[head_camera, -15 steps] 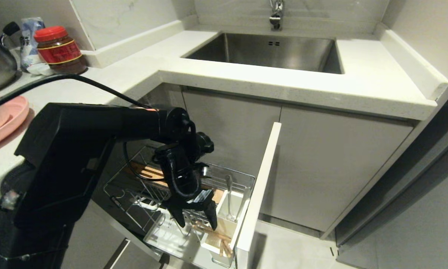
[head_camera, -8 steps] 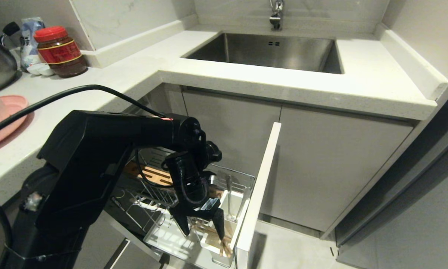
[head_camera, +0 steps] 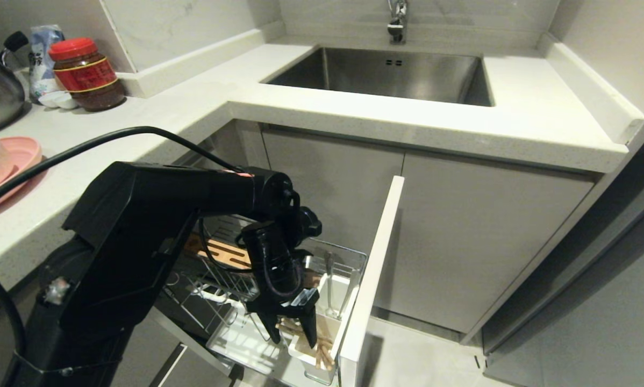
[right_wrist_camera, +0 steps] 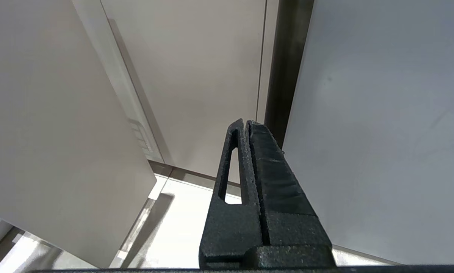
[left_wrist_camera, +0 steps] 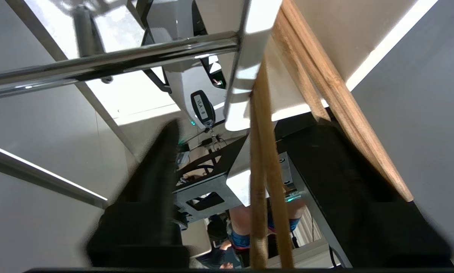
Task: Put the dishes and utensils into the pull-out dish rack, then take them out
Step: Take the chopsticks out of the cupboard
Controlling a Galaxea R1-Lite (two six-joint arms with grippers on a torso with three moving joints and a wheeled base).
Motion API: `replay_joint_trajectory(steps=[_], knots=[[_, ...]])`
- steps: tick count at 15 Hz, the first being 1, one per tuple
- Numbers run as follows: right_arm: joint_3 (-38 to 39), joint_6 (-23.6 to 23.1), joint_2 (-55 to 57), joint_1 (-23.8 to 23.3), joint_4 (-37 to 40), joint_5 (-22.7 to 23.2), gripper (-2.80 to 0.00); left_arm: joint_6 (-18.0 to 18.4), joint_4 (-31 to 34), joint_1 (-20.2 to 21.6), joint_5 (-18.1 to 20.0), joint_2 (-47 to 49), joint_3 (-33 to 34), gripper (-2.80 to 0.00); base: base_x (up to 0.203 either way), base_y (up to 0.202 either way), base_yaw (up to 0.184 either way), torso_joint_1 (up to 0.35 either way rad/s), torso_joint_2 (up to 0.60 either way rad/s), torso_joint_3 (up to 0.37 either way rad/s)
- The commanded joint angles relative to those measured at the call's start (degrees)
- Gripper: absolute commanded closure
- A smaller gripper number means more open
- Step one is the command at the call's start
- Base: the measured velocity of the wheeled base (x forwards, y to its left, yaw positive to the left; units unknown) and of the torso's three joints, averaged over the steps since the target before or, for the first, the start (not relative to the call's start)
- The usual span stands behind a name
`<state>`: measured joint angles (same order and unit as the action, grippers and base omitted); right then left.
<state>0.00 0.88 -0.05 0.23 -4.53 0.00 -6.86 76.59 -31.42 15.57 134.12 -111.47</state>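
Working my left gripper (head_camera: 295,329) at lower centre of the head view, I see its fingers partly spread, straddling the chopsticks (head_camera: 311,344) without a firm hold; they lie directly below in the white cutlery box (head_camera: 330,317), long axes slanting between the fingers; pale wood, slim, tapered; my right gripper (right_wrist_camera: 249,151), fingers together, holds nothing.

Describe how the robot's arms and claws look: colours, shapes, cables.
The left arm is a bulky matte-black angular shell, with a thick black cable arching over it and thinner black wires looped at the wrist. Its left claw has two long tapering black fingers. The right claw is textured black; one finger has a long slot.
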Motion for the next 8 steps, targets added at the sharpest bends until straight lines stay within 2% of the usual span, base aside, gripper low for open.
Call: replay_joint_trajectory(steps=[1, 8], knots=[[1.49, 0.0, 0.05, 0.03, -0.04, 0.0, 0.0, 0.01, 0.33, -0.14, 0.17, -0.35, -0.04, 0.0, 0.0, 0.0, 0.0, 0.0, 0.0, 0.0], [1.49, 0.0, 0.05, 0.03, -0.04, 0.0, 0.0, -0.08, 0.61, -1.06, 0.38, -0.35, -0.06, 0.0, 0.0, 0.0, 0.0, 0.0, 0.0, 0.0]])
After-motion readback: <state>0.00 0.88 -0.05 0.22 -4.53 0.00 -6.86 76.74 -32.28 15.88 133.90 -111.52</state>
